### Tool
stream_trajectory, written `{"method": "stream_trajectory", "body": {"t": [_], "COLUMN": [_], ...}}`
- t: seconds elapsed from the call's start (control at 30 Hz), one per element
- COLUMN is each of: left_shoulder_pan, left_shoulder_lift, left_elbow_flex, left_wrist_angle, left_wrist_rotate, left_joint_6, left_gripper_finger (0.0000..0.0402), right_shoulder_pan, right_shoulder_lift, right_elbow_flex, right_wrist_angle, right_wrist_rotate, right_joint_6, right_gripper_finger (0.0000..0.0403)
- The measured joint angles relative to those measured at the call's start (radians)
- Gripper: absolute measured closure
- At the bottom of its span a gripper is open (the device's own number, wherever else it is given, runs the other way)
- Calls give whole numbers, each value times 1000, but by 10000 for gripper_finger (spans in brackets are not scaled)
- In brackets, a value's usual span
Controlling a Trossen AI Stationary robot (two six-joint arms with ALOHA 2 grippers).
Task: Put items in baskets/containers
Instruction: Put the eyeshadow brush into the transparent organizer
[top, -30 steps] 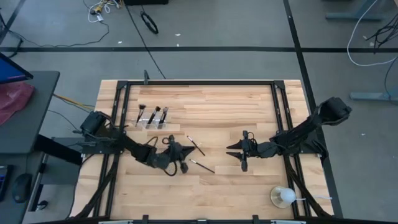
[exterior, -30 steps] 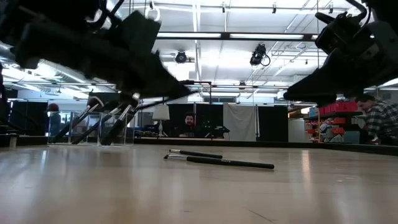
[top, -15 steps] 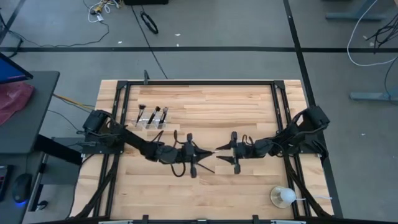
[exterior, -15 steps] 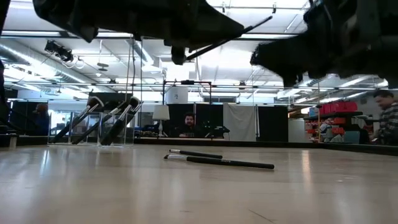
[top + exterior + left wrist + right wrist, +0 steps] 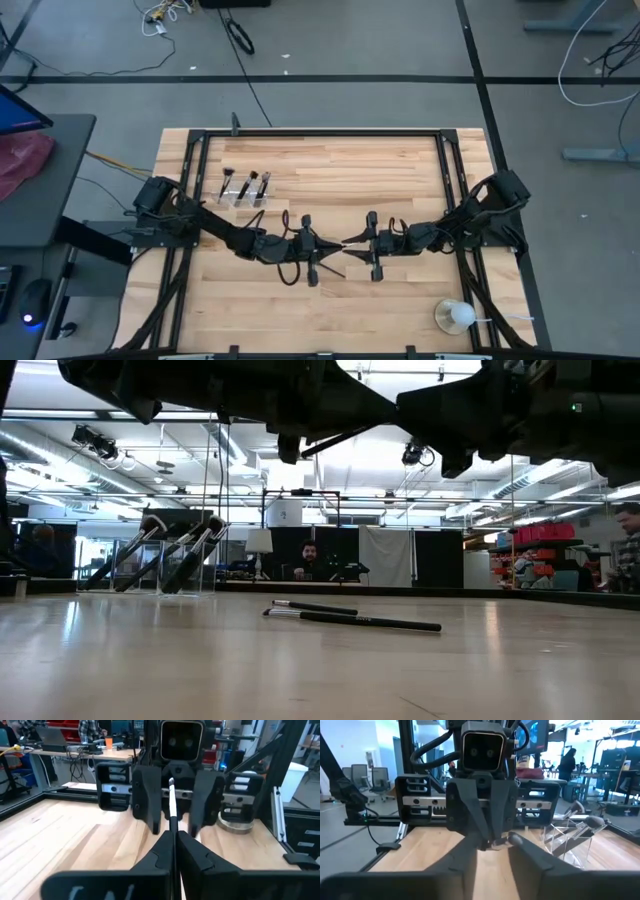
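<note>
Both dark arms met tip to tip above the light wooden table (image 5: 400, 170). Left gripper (image 5: 325, 250) clamped a thin dark silver-ferruled makeup brush (image 5: 172, 807), long axis pointing into the right gripper (image 5: 358, 247), fingers apart around its tip. Clear rectangular plastic brush holder (image 5: 244, 196) sat behind, nearer the left arm.

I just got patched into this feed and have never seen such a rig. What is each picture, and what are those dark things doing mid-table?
They are two robot arms, each ending in a two-finger pincer. The high view looks straight down; the low view sits at table height; the other two come from wrist cameras.

The left pincer is shut on a thin makeup brush, held out tip-first. The right pincer faces it, fingers open around the brush's far end, like a handover.

Two more brushes lie on the wooden table. The clear holder already has several brushes. The white ball on a dish sits apart.
</note>
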Motion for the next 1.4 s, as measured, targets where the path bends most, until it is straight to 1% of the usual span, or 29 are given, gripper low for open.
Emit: {"method": "stream_trajectory", "body": {"t": [0.2,0.23,0.33,0.43,0.47,0.6,0.7,0.77,0.83,0.97,1.03,1.13,1.2,1.4], "left_shoulder_pan": [0,0,0,2,2,1,7,11,12,12,11,12,12,11], "left_shoulder_lift": [0,0,0,-1,-1,-1,12,27,59,135,159,176,176,174], "left_elbow_flex": [0,0,2,1,0,0,0,1,29,112,146,190,209,217], "left_wrist_angle": [-5,-5,-26,-79,-108,-212,-230,-236,-232,-234,-247,-283,-319,-342], "left_wrist_rotate": [6,10,8,-8,-9,-22,-36,-46,-52,-119,-147,-180,-182,-171], "left_joint_6": [1,1,1,0,0,1,0,16,44,133,166,183,178,146], "left_gripper_finger": [384,382,371,347,336,284,247,230,221,225,232,248,263,325], "right_shoulder_pan": [14,20,32,36,36,31,23,18,15,14,12,12,12,10], "right_shoulder_lift": [0,0,-4,-35,-51,-134,-201,-228,-241,-241,-241,-240,-240,-240], "right_elbow_flex": [0,0,1,1,1,1,20,52,86,161,181,185,183,181], "right_wrist_angle": [0,0,-13,-98,-136,-307,-479,-602,-720,-898,-946,-960,-961,-990], "right_wrist_rotate": [-1,0,43,114,123,140,142,142,142,141,141,141,141,141], "right_joint_6": [-1,-8,-3,26,41,109,159,187,205,211,214,216,223,244], "right_gripper_finger": [382,389,385,390,393,394,394,394,394,394,394,394,394,394]}}
